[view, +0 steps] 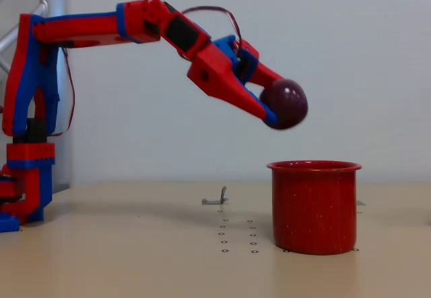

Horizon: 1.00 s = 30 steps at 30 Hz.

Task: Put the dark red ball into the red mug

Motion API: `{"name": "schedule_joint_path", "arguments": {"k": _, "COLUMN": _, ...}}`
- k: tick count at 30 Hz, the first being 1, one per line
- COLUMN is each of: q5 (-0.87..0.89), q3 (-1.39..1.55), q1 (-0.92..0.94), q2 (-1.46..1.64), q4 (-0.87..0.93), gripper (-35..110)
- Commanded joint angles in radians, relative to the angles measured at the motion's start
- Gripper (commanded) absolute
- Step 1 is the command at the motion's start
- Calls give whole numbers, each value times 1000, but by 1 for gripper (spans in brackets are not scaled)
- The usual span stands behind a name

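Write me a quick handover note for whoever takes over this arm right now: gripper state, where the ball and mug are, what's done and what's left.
Gripper: shut on the dark red ball, held up in the air with the arm stretched out to the right in the fixed view.
Red mug: upright on the table, mouth open. The ball hangs above its left part, clear of the rim.
Done: ball picked up and carried over to the mug.
Left: centre the ball over the mouth if needed, lower, open the gripper to drop it in, then pull the arm back.
Also on the table: a small metal piece left of the mug, out of the way.
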Motion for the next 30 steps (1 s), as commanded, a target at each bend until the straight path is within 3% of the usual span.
{"name": "schedule_joint_path", "arguments": {"k": 1, "q5": 8, "q3": -135, "q1": 26, "q2": 26, "q4": -9, "gripper": 10}}
{"name": "schedule_joint_path", "arguments": {"k": 11, "q5": -26, "q3": -216, "q1": 55, "q2": -80, "q4": -51, "gripper": 10}}
{"name": "schedule_joint_path", "arguments": {"k": 24, "q5": 58, "q3": -141, "q1": 83, "q2": -83, "q4": -225, "gripper": 26}}
{"name": "schedule_joint_path", "arguments": {"k": 30, "q5": -28, "q3": -72, "q1": 80, "q2": -75, "q4": -235, "gripper": 24}}
